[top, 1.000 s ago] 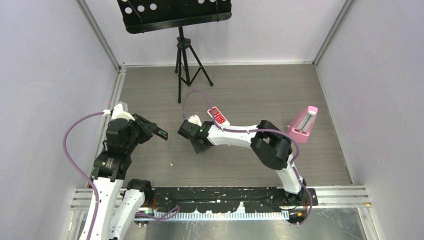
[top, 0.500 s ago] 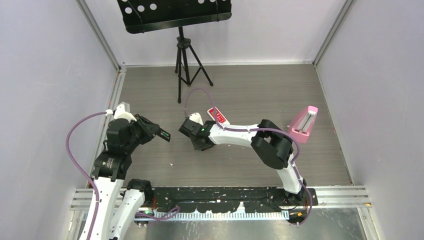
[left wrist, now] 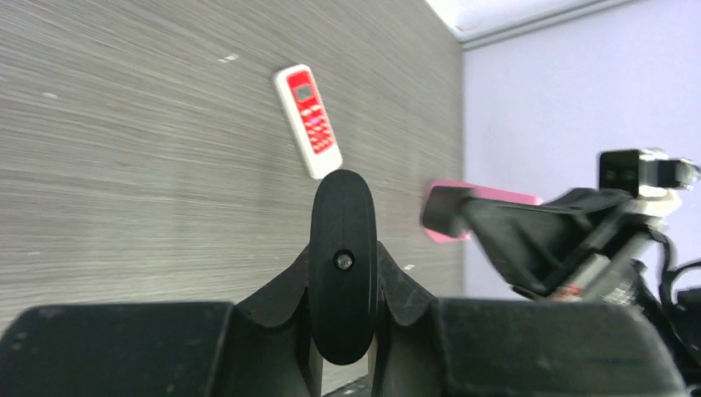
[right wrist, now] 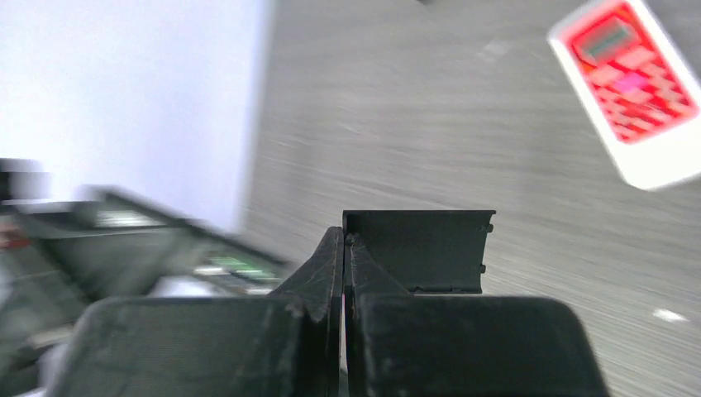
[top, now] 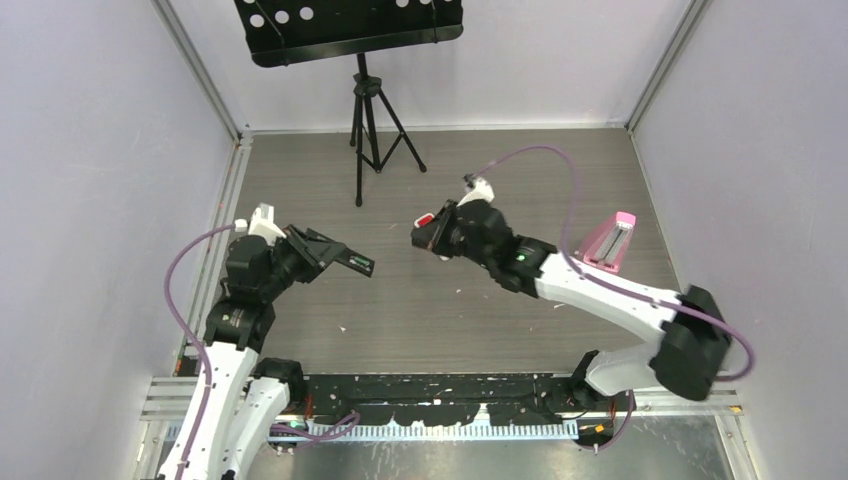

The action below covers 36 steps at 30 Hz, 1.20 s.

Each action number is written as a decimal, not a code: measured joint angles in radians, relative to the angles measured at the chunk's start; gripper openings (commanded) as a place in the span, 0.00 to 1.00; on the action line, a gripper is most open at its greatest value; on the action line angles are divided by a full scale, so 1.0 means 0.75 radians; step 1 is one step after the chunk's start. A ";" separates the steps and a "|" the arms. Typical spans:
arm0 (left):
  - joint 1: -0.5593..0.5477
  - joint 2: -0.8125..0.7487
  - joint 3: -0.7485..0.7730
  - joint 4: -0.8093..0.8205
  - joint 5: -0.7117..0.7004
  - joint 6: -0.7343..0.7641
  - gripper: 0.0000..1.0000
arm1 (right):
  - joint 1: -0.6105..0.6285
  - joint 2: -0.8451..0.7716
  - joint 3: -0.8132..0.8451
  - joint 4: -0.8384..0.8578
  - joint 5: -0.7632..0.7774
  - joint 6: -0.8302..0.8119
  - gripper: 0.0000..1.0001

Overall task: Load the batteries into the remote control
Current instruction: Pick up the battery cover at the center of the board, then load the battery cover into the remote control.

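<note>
My left gripper is shut on a black remote control and holds it above the floor, pointing right. The left wrist view shows this remote end-on between the fingers. My right gripper is shut on a thin black cover panel with small clips on its edge. It hovers over a red-and-white remote, which lies flat and shows whole only in the left wrist view. No loose batteries show. A greenish spot on the blurred black remote is too unclear to name.
A pink metronome stands at the right, also seen in the left wrist view. A black music stand on a tripod stands at the back. Pale walls close in the left, back and right sides. Small white specks lie on the grey floor.
My right arm has swung up and to the right, off the floor, with the cover panel in its jaws. My left gripper has pushed the black remote further right.
</note>
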 measured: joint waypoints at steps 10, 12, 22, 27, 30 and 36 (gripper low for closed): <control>-0.001 0.097 -0.225 0.572 0.228 -0.476 0.00 | 0.023 -0.142 -0.024 0.637 -0.079 0.503 0.00; -0.003 0.096 -0.225 0.641 0.236 -0.529 0.00 | 0.052 -0.064 0.011 0.701 -0.075 0.553 0.00; -0.008 0.084 -0.282 0.826 0.243 -0.723 0.00 | 0.167 0.146 0.090 0.935 -0.079 0.728 0.00; -0.008 0.063 -0.289 0.846 0.243 -0.773 0.00 | 0.166 0.134 0.080 0.951 -0.065 0.741 0.00; -0.008 0.062 -0.294 0.869 0.244 -0.802 0.00 | 0.165 0.098 0.037 0.960 -0.052 0.742 0.00; -0.008 0.074 -0.321 0.899 0.247 -0.856 0.00 | 0.165 0.033 0.004 0.964 -0.040 0.740 0.00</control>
